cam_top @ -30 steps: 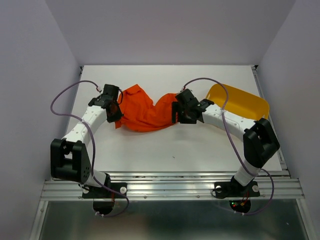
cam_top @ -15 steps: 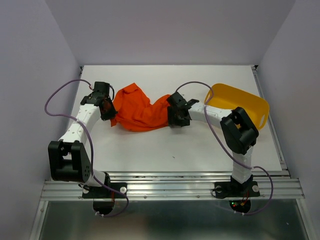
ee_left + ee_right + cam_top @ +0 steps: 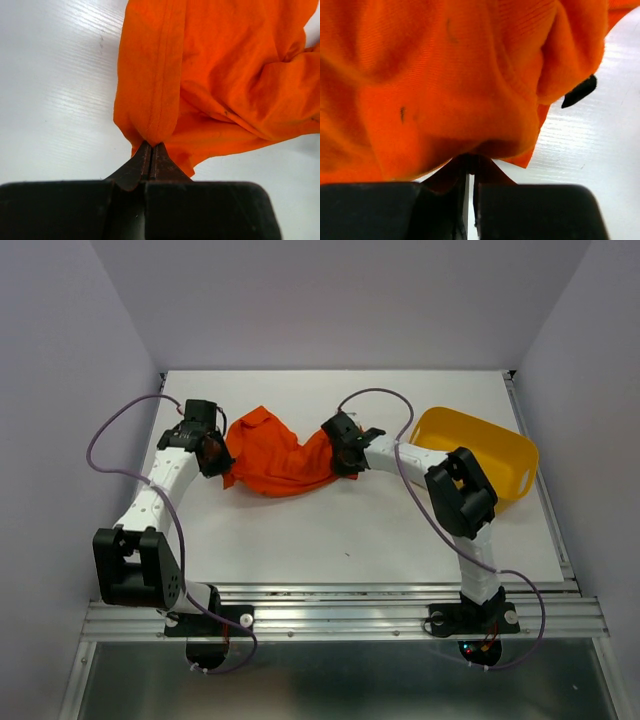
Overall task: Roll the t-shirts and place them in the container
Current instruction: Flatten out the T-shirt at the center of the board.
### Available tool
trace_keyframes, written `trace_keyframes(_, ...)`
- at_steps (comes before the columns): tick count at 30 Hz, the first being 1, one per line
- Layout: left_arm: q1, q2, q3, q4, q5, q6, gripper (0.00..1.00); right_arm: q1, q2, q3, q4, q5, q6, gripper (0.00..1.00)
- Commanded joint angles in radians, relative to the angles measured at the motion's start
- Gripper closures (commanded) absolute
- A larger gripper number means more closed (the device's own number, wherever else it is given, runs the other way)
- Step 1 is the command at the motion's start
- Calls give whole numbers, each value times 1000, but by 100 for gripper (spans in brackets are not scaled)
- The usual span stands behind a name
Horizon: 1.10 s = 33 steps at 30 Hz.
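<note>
White tabletop (image 3: 350, 530), pale walls on three sides, two arms reaching inward over it.

Item 1, t-shirt (image 3: 272, 458): orange-red and crumpled, spanning the gap between the two grippers. One end is sitting in the left gripper's tips and the other in the right gripper's. It is sagging in loose folds, seemingly resting on the table. It is not lying flat and no rolling is showing yet.

Item 2, left gripper (image 3: 151, 152): clenched, pinching a folded, hemmed edge of the shirt right at its fingertips. The cloth is fanning out ahead of it.

Item 3, right gripper (image 3: 470, 165): clamping a thick fold of the shirt, with cloth bulging over and ahead of its tips. Change noted: a second ago it was standing wide open against the shirt's end, and it is now gripping. Its wrist has also been swinging closer to the left gripper, while the left gripper has been drawing slightly outward.

Item 4, yellow tub (image 3: 490, 455): sitting behind the right gripper, beyond its forearm and apart from the shirt.

Assessment: with both ends now being held, the shirt is probably ready for lifting and spreading flat, so the task is sitting at an early stage. Risk: the right grip is taking several bunched layers, so pulling may not be opening the shirt cleanly.
</note>
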Motion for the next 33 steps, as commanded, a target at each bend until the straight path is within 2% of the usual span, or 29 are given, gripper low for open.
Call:
trace_keyframes(1, 9, -59, 82, -7, 5, 14, 100, 9, -43, 94, 13, 51, -37, 99)
trace_keyframes(9, 48, -93, 286, -30, 74, 3, 100, 9, -289, 208, -60, 109, -85, 99)
trace_keyframes(14, 86, -116, 480, -81, 72, 0, 100, 9, -449, 309, -144, 182, -131, 99)
trace_keyframes(21, 138, -208, 542, -43, 130, -11, 100, 9, -596, 361, -221, 230, -140, 99)
trace_keyframes(26, 140, -190, 612, -23, 166, -20, 100, 9, -617, 387, -222, 236, -154, 99)
trace_keyframes(29, 140, -137, 645, -4, 172, -34, 100, 9, -552, 424, -221, 264, -192, 99)
trace_keyframes(33, 144, -50, 704, 77, 224, -54, 100, 0, -456, 510, -132, 269, -295, 99)
